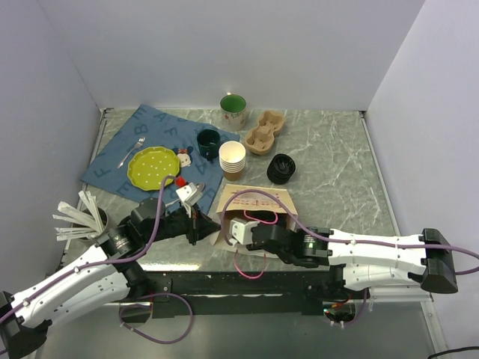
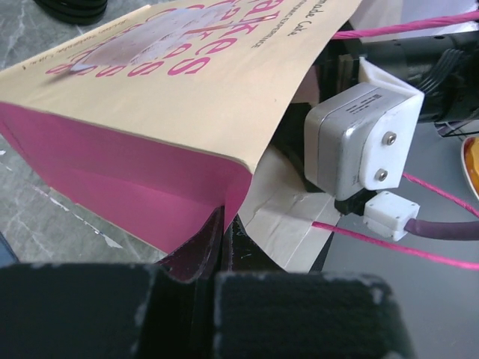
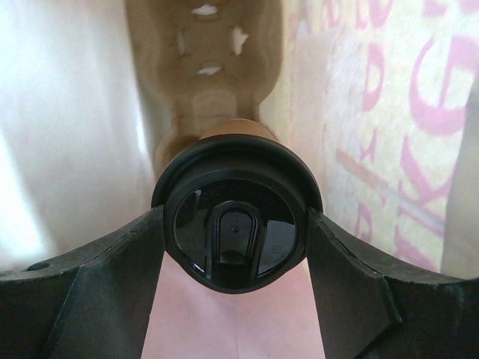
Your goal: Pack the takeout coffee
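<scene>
Coffee [image 3: 236,232] inside bag [image 3: 374,112], right gripper [image 3: 236,217] clamped on it, carrier [image 3: 202,97] just beyond. Left gripper [image 2: 219,250] pinches bag edge. Remaining: release, withdraw; whether seated, unclear.

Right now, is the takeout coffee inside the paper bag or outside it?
Inside. The right wrist view shows the takeout coffee between the fingers of the right gripper, with printed walls of the paper bag around it.

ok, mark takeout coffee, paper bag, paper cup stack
takeout coffee [image 3: 236,232]: right wrist view, black lid centre.
paper bag [image 2: 187,97]: left wrist view, printed tan panel.
paper cup stack [image 1: 232,152]: top external view, top cup's inside.
</scene>
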Controlling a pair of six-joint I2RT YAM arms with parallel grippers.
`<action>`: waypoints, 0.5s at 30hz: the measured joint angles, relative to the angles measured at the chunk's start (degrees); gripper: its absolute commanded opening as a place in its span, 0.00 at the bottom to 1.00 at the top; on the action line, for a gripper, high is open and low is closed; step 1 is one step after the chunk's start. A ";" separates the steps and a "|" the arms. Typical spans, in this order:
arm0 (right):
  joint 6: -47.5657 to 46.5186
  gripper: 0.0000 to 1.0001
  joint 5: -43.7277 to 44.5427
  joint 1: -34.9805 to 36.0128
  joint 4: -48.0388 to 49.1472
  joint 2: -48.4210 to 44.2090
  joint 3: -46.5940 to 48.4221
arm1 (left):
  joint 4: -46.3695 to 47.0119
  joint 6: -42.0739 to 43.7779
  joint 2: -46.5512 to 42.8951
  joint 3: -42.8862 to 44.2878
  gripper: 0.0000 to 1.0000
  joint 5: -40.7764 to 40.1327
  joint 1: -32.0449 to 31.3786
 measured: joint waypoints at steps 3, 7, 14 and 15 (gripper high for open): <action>1.38 0.45 0.00 0.00 -3.17 -0.48 0.50 | 0.02 0.35 0.46 -0.11 0.01 -0.81 -0.15; 2.67 0.45 0.11 -0.02 -5.33 -1.20 0.85 | 0.26 0.59 1.49 -0.11 0.01 -1.44 -0.28; 3.06 0.45 0.31 -0.48 -5.66 -1.29 0.85 | 0.57 1.46 1.97 -0.11 0.01 -1.53 -0.33; 3.13 0.45 0.28 -0.61 -5.57 -1.27 0.85 | 0.57 1.46 1.97 -0.11 0.01 -1.53 -0.33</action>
